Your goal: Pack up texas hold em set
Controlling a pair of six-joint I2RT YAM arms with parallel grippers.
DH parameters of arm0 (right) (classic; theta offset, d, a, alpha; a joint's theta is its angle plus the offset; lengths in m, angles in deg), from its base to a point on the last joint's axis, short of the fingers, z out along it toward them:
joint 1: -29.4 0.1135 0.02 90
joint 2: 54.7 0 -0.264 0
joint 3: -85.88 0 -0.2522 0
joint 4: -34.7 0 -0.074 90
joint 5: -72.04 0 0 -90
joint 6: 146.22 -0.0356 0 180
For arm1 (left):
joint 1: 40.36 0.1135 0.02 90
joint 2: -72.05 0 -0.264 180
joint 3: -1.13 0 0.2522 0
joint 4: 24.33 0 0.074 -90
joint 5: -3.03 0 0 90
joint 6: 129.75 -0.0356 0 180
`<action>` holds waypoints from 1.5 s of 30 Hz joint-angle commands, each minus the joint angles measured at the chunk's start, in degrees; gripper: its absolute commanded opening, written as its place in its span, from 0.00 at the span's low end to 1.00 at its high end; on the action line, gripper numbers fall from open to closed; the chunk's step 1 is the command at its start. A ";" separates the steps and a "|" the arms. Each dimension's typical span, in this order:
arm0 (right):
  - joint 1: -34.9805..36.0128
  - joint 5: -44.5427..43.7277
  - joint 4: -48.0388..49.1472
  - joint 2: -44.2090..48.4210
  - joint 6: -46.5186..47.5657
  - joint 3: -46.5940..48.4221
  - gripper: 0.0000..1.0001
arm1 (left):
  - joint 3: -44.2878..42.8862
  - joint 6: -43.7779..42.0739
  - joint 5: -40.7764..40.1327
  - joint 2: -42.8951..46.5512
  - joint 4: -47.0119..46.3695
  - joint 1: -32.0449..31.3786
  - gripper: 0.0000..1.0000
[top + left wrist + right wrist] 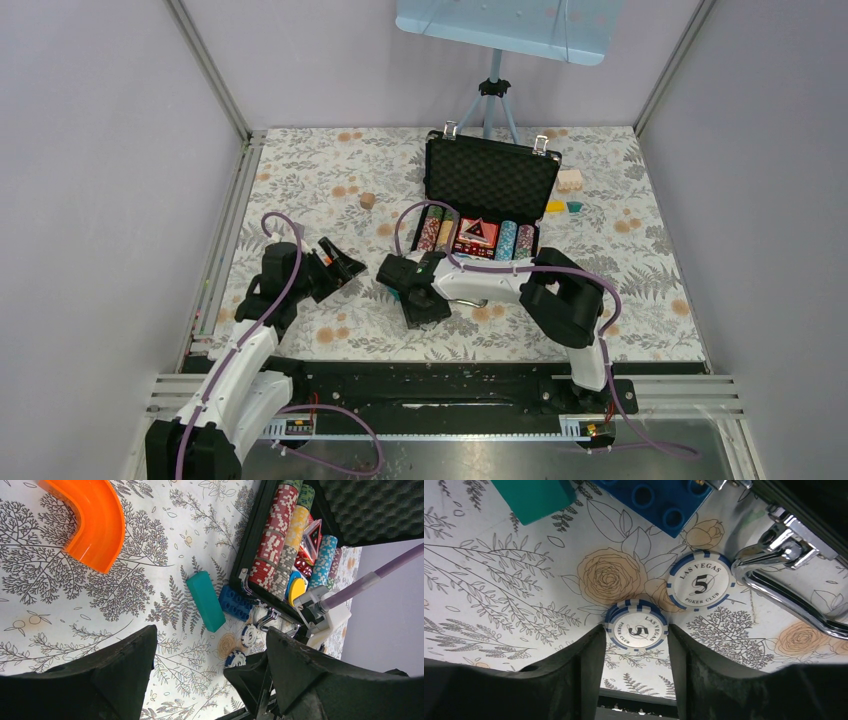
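One case; two loose chips; one teal brick; one blue brick; one orange curve.

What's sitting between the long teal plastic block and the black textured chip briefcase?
A blue studded plastic brick lies between them; the left wrist view shows it.

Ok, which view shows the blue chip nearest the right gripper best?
Right wrist. The blue chip lies flat between the right gripper fingers, with its 5 and lettering readable. The left wrist view shows it small and at an angle. In the top external view it cannot be made out under the gripper.
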 commanded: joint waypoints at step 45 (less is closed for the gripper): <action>-1.31 3.19 4.36 26.87 31.50 -5.09 0.40 | -3.99 11.30 19.04 -10.88 -26.07 -9.13 0.71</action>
